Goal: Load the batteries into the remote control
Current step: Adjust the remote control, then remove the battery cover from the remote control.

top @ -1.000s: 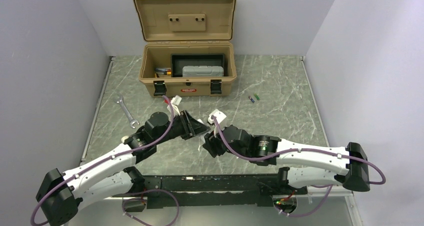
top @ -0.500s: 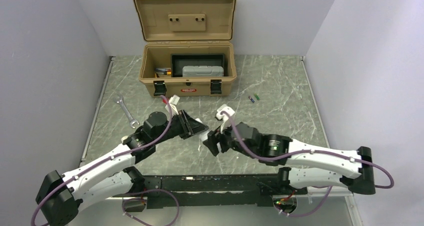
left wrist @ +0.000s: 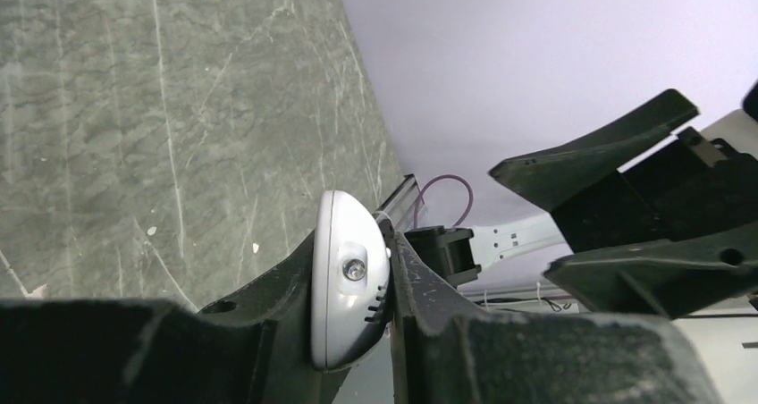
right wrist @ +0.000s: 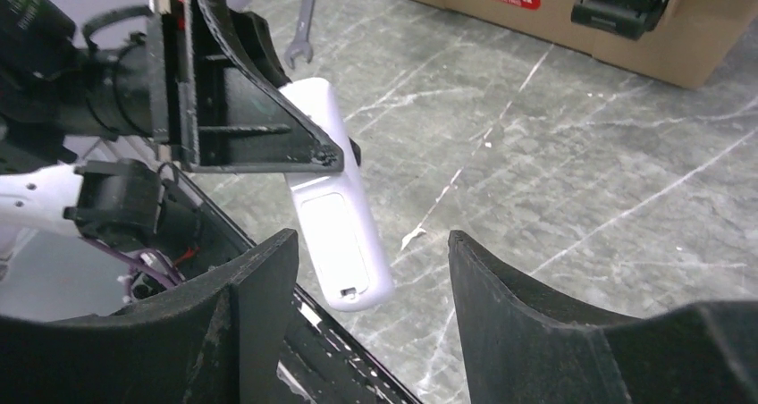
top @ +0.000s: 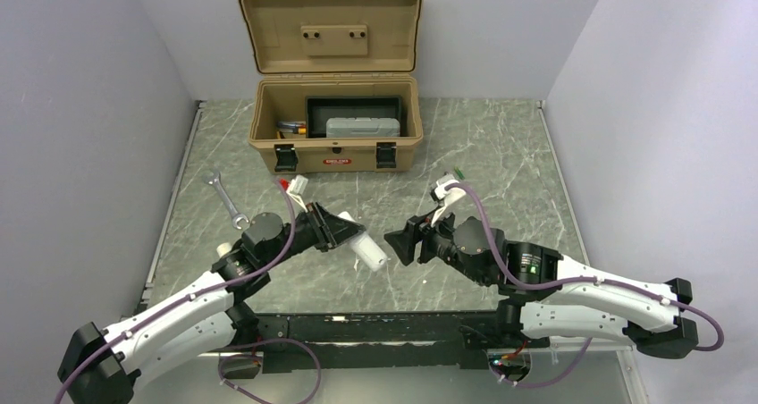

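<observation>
Item: your left gripper (top: 351,233) gripped one white remote control (top: 368,252), whose free end slanted toward the near edge, close to your right gripper (top: 398,246) but not touching it. Item: one tan toolbox (top: 332,149) stood at the back of the grey marbled table (top: 527,198), lid raised, with one silver wrench (top: 225,198) lying off its front left corner. Item: one green battery (top: 459,172) showed just beyond your right arm's wrist.

White remote control (top: 368,250), tilted midair, green battery (top: 459,172) beyond
</observation>
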{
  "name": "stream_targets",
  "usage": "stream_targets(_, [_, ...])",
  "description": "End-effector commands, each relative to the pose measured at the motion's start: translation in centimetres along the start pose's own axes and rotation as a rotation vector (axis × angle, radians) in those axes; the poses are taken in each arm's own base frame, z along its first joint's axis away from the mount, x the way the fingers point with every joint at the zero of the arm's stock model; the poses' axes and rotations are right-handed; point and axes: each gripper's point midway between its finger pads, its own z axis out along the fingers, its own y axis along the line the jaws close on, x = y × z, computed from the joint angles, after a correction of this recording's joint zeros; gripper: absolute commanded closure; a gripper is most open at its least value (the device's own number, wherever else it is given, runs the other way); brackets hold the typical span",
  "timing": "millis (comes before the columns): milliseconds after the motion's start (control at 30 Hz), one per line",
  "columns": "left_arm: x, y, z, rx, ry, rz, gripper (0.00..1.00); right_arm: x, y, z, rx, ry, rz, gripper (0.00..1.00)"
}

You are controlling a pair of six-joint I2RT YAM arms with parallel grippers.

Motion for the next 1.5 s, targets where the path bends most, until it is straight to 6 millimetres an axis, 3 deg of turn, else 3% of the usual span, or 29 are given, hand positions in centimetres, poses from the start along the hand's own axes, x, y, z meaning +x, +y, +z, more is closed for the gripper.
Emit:
stream_targets(0, [-0.8, -3.8, 0.1, 0.137, 0.017, 0.064, 1.0, 1.1, -0.6, -0.5, -0.01, 0.024, -0.054, 0.36])
stream_targets(133, [0.6, -4.6, 0.3, 0.147, 0.141, 0.098, 1.0, 2.7, 1.1, -1.1, -0.196, 0.064, -0.276, 0.32])
stream_targets(233, [2.2, -4.0, 0.3, 0.108, 0.263, 0.114, 1.0, 3.6, 2.1, -1.7, -0.294, 0.106, -0.388, 0.31])
stream_targets(400, [4.5, -1.0, 0.1, -0.079, 0.441, 0.047, 1.0, 3.2, 2.4, -1.7, -0.308, 0.135, -0.448, 0.32])
stream_targets(600, [4.1, 1.3, -1.0, -0.215, 0.339, -0.064, 1.0, 3.3, 2.3, -1.7, -0.314, 0.108, -0.433, 0.34])
stream_targets(700, [3.9, 0.8, -1.9, -0.193, 0.31, -0.067, 1.0, 3.4, 2.3, -1.7, -0.308, 0.094, -0.404, 0.37])
stream_targets(867, [4.5, 2.2, -2.9, -0.277, 0.343, -0.061, 1.0, 3.9, 2.3, -1.5, -0.312, 0.102, -0.409, 0.43])
stream_targets(1000, [4.6, 1.3, -2.9, -0.212, 0.348, -0.039, 1.0, 3.7, 1.4, -0.8, -0.233, 0.121, -0.394, 0.64])
stream_targets(1167, [4.9, -0.9, -2.6, -0.025, 0.32, -0.092, 1.0, 3.9, 2.0, -1.1, -0.276, 0.16, -0.442, 0.69])
stream_targets(1300, [4.7, -1.8, -2.2, 0.036, 0.305, -0.129, 1.0, 3.7, 3.1, -2.0, -0.361, 0.163, -0.475, 0.83])
stream_targets(1367, [4.7, -2.6, -2.1, 0.084, 0.306, -0.155, 1.0, 3.4, 3.7, -2.3, -0.407, 0.147, -0.5, 0.83])
stream_targets(1467, [4.6, -3.5, -1.8, 0.155, 0.302, -0.2, 1.0, 3.0, 4.9, -3.0, -0.501, 0.099, -0.556, 0.75])
